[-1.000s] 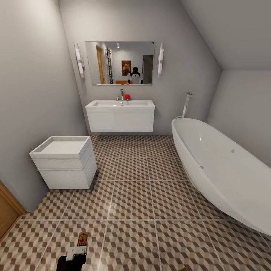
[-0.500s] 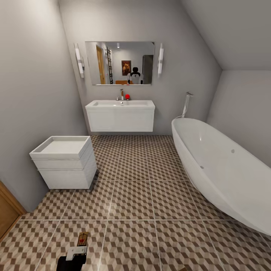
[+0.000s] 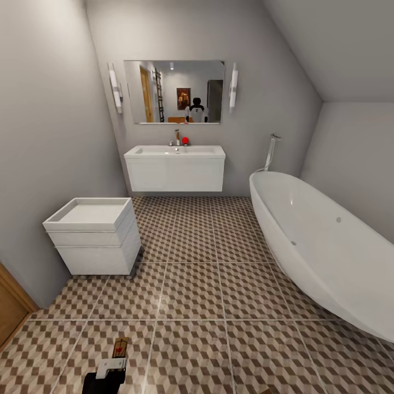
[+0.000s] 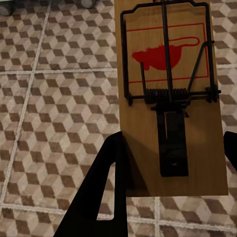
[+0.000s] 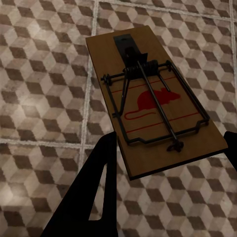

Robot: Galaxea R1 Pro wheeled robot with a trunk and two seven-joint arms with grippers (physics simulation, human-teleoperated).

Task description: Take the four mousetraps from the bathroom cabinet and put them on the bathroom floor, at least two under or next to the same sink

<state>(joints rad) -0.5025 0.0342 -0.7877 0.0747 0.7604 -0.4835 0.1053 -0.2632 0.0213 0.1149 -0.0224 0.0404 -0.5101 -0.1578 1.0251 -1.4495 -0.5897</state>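
One mousetrap (image 4: 170,94), a small wooden board with dark wire and a red mouse print, sits between the dark fingers (image 4: 106,187) of my left gripper (image 4: 174,145), which is shut on it above the bathroom floor (image 4: 54,98). In the head view this gripper (image 3: 116,360) is at the bottom left with the trap (image 3: 121,346) sticking forward. My right gripper (image 5: 170,148) is shut on a second mousetrap (image 5: 153,103), also over tiles. The white wall-hung sink (image 3: 175,167) with tap and red ball is far ahead against the back wall. The cabinet is in view at the left.
A small white drawer unit (image 3: 96,235) stands at the left wall. The white oval bathtub (image 3: 323,246) runs along the right. A mirror (image 3: 174,91) hangs above the sink. An orange-brown wooden panel (image 3: 8,312) is at the lower left edge. Patterned floor (image 3: 202,273) stretches between them.
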